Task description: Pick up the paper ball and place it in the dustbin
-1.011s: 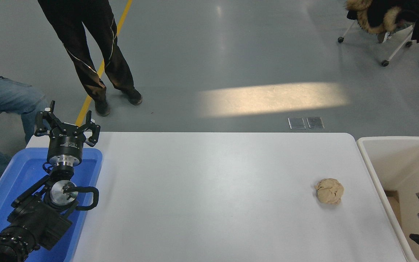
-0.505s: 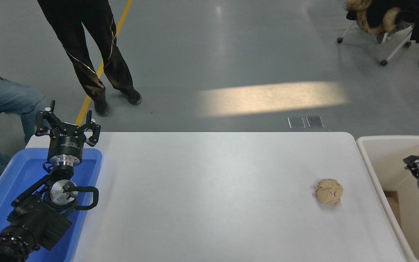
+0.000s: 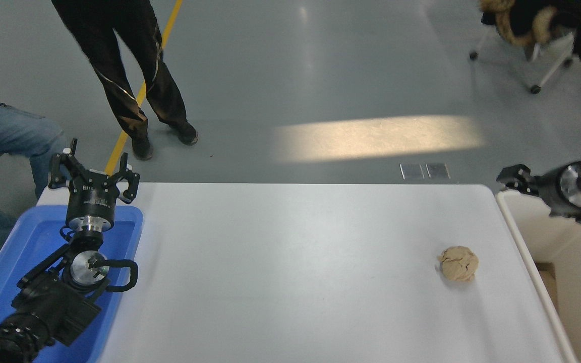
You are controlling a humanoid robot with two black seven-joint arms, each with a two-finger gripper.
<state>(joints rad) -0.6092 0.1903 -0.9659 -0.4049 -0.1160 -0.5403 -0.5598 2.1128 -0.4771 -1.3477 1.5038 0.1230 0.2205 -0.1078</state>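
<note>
Resting on white table [image 3: 290, 262], paper ball [image 3: 458, 262] beside dustbin [image 3: 522, 242]; right gripper [image 3: 515, 177] above dustbin, finger state unclear.

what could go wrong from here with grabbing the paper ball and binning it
1. The right gripper is above the dustbin's near-table rim; swinging low toward the paper ball might clip that rim.
2. The ball is light-looking and sits loose on the white table, so a touch off-centre may roll it away.
3. The bin runs past the picture's right edge, so a drop there is hard to check.
</note>
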